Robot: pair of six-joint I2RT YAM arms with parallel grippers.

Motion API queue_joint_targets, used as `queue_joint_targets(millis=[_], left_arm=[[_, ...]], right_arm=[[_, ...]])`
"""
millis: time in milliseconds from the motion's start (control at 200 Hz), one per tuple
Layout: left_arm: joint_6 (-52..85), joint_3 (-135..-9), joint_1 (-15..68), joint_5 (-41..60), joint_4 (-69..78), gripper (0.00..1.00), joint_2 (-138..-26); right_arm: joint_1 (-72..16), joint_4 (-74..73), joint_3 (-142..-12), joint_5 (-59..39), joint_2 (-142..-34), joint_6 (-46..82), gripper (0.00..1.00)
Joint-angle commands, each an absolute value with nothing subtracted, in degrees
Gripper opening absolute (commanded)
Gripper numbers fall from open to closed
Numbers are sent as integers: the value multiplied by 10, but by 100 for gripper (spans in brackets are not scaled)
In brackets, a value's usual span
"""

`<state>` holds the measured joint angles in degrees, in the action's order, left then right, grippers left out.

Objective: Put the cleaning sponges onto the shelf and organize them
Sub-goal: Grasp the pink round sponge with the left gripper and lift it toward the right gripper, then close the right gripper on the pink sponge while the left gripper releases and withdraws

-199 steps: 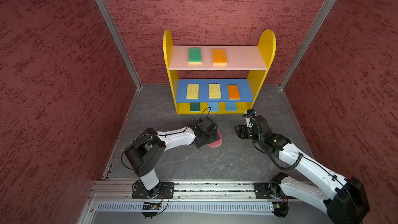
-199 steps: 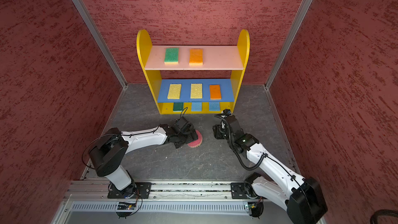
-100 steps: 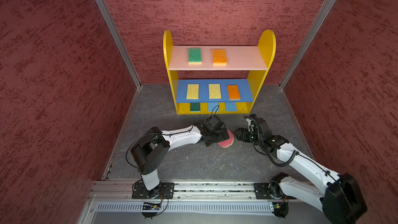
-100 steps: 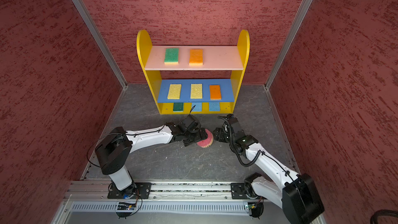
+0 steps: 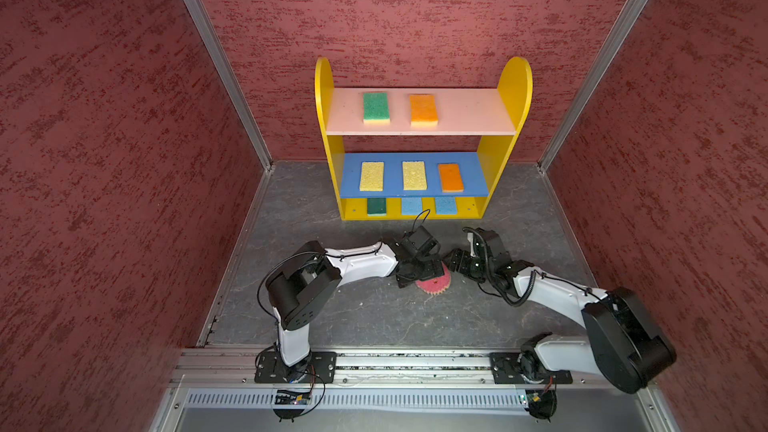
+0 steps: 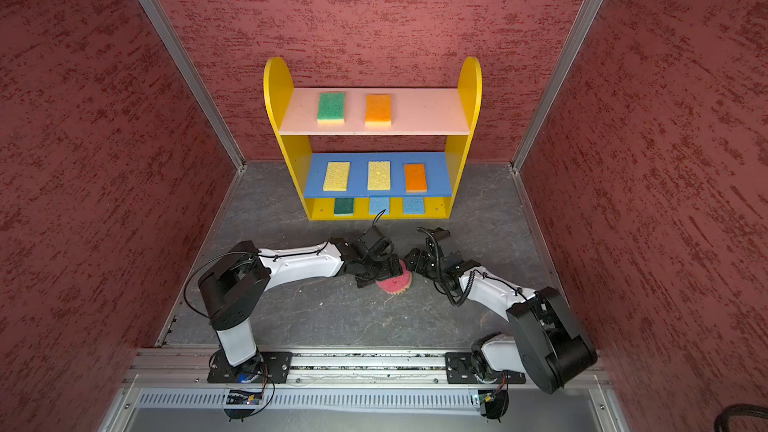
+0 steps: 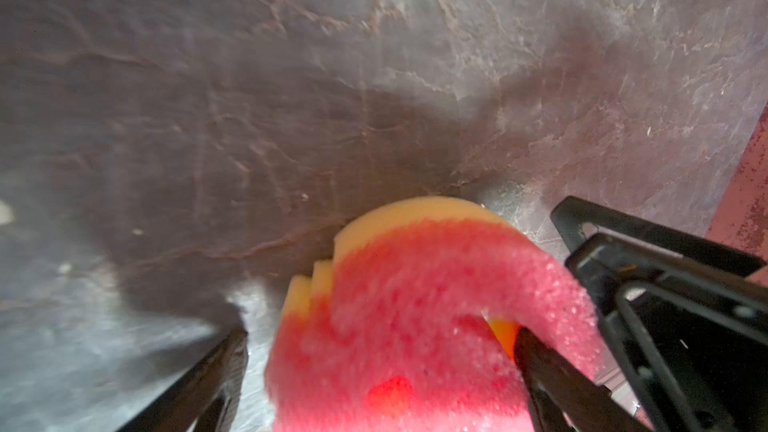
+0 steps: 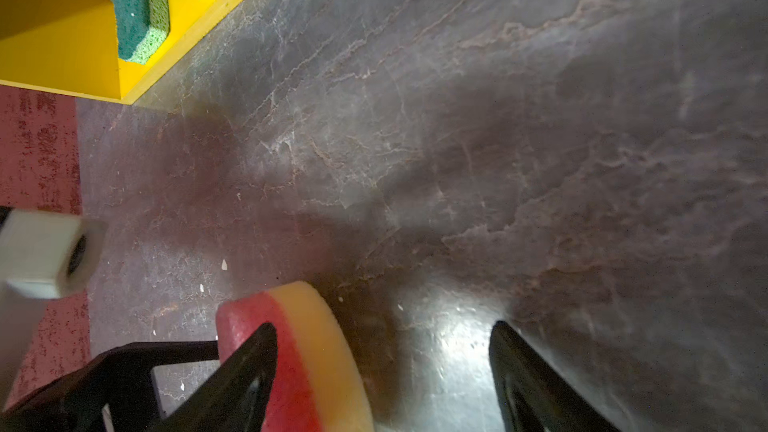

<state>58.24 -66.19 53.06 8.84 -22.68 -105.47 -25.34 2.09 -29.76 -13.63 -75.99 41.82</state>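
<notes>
Your pink sponge is off the shelf. It stands tilted on its edge on the floor in front of the shelf, between your two claws in both top views.

Your left claw is spread wide around the sponge. One finger touches its pink face and the other stands just clear, so nothing is gripped.

Your right claw is also well open and holds nothing. The sponge's rim sits just beside one finger, and the other finger is well apart from it.

Eight flat sponges lie on the shelf:
- The top board carries a green sponge and an orange sponge.
- The blue board carries two yellow sponges and a second orange sponge.
- The base carries a dark green sponge and two blue sponges, partly hidden under the blue board
</notes>
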Motion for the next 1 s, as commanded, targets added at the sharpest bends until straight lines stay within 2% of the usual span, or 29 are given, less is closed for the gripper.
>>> queue_joint_targets(millis=[0, 155, 266, 471, 711, 997], left_arm=[[578, -686, 539, 110, -187, 100, -1067], [580, -686, 540, 111, -185, 100, -1076], [578, -686, 539, 109, -187, 100, -1077], [580, -677, 539, 109, -184, 100, -1076], [579, -662, 538, 100, -180, 100, -1033], [587, -588, 511, 72, -183, 100, -919]], right_arm=[[-258, 14, -304, -146, -745, 421, 80], [-256, 58, -301, -107, -697, 398, 80], [-251, 52, -293, -117, -681, 395, 82], [-251, 12, -277, -174, -742, 416, 71], [-251, -5, -255, -188, -765, 426, 65], [-251, 11, -261, -167, -766, 412, 43]])
